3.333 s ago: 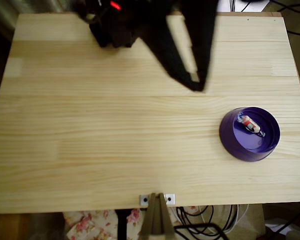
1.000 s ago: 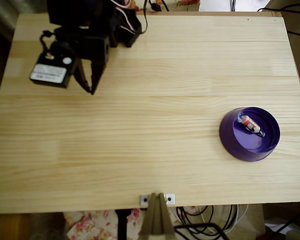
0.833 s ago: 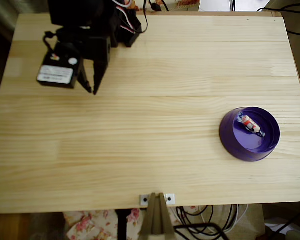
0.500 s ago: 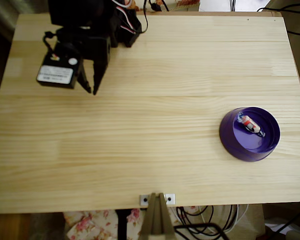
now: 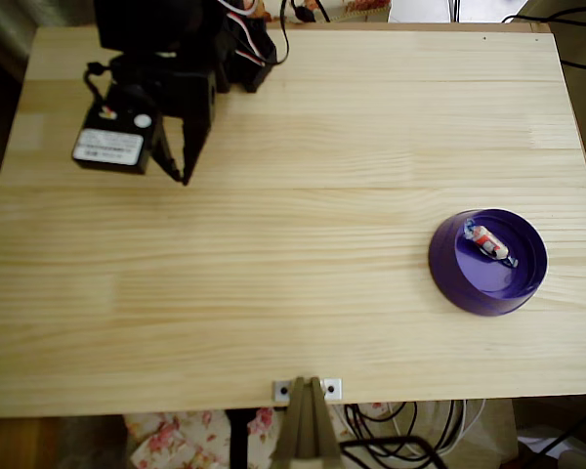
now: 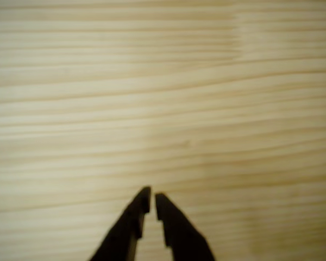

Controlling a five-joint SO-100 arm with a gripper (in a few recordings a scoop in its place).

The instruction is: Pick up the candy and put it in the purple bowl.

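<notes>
From my overhead view the candy (image 5: 489, 242) lies inside the purple bowl (image 5: 447, 277), toward the bowl's ten-to-eleven o'clock side, resting on the lighter violet floor with one twisted end pointing at the rim. The bowl sits at about four o'clock on the table (image 5: 303, 244), near the right edge. Judging from that, I take the drop as done; nothing looks left to carry. My gripper (image 5: 182, 173) is parked at roughly ten o'clock on the table, well apart from the bowl, tips pointing toward six o'clock. In the wrist view the gripper (image 6: 152, 201) has its two fingers nearly together, a thin sliver of bare wood between the tips and nothing held. I read that as a rest pose: arm folded back by its base, out of the bowl's way.
</notes>
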